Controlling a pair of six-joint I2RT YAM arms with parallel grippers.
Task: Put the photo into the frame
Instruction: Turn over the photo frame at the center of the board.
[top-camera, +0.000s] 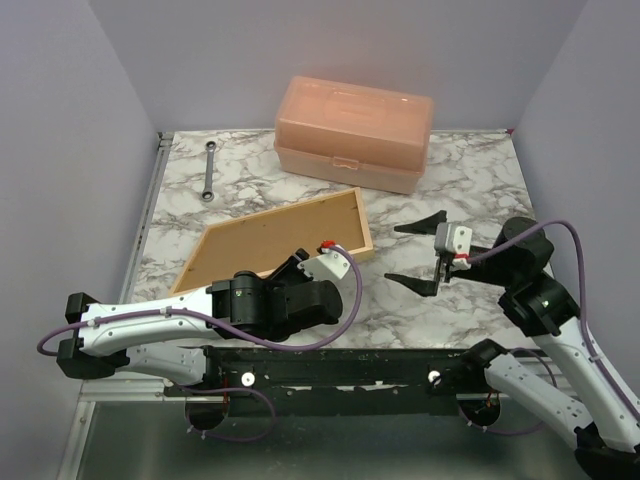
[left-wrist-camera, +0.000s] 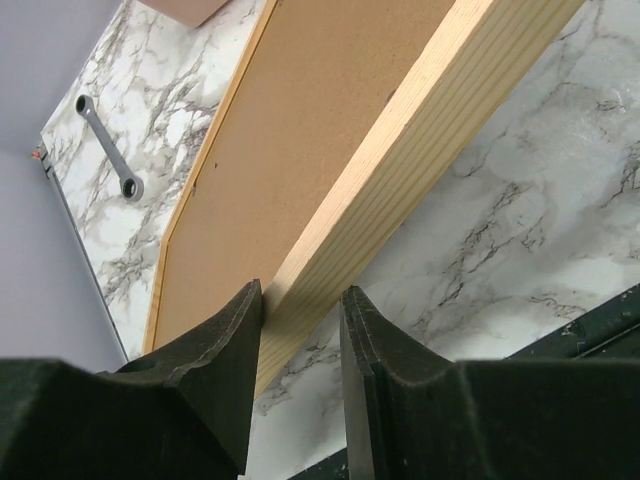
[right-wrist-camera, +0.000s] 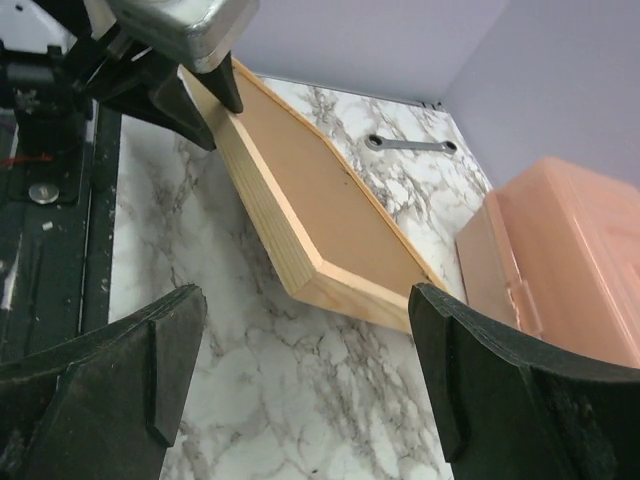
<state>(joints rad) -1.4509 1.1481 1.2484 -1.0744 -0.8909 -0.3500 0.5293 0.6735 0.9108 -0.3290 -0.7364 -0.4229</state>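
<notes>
The frame is held tilted and skewed over the marble table, its light-wood moulding around a brown fibreboard backing panel. My left gripper straddles the near long rail, one finger inside the moulding and one outside. In the left wrist view the rail runs between the pads, and the gripper is shut on it. My right gripper hovers open just right of the frame's right end, with nothing between its fingers. The frame's corner faces it. The photo is out of view.
A peach plastic box stands at the back, close behind the frame's far corner. A grey wrench lies at the back left. Purple walls close in both sides and the back. A dark mounting rail runs along the near edge.
</notes>
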